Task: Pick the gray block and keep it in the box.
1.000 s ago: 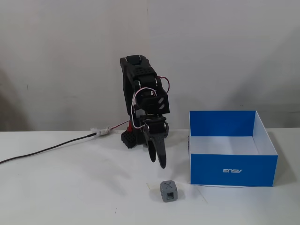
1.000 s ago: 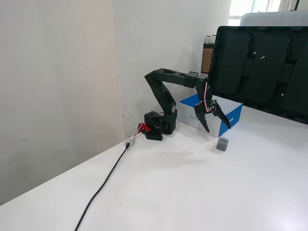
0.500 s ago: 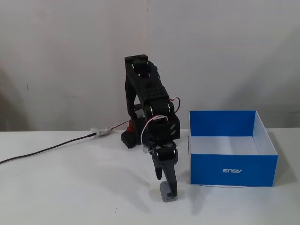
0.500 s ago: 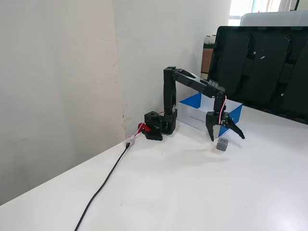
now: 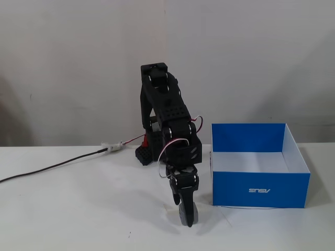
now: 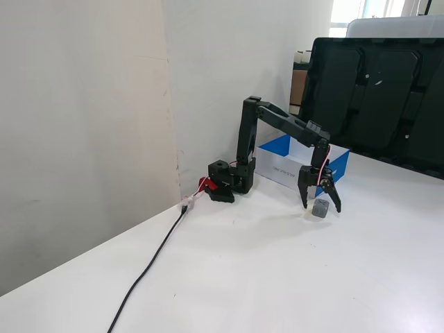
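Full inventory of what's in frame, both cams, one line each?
gray block: 1, gray, on the table between the open fingers in a fixed view; the hand mostly hides it in the other.
box: 1, blue outside, white inside, topless, on the table to the right of the arm in a fixed view.
cable: 1, black, runs along the table to the arm's base.
table: 1, white.
moulded panel: 1, black, behind the box in a fixed view.
arm: 1, black, bent over the table.
hand: 1, black, open, lowered around the block.

Matt black plastic gripper (image 6: 320, 205), smooth gray block (image 6: 320, 208), matt blue cardboard box (image 5: 260, 189), smooth white table (image 5: 78, 209)
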`<state>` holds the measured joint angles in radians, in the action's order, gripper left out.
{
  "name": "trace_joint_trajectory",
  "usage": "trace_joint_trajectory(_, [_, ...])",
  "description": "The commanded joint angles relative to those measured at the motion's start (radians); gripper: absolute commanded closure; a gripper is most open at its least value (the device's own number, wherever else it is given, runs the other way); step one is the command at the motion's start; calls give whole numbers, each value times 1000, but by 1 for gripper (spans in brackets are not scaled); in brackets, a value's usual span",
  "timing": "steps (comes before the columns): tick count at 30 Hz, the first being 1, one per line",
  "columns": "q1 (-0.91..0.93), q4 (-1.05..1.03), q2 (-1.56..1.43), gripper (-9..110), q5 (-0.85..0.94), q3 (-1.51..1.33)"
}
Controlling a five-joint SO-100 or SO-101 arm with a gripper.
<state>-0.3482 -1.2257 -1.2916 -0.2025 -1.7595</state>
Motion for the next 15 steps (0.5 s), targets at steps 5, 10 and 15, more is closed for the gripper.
trace_joint_trajectory(5, [9,-17,14,84,11,81])
trace_joint_trajectory(10, [20,-69,52,99,18,140])
trace_joint_trajectory(15, [55,-153,29,99,25,213])
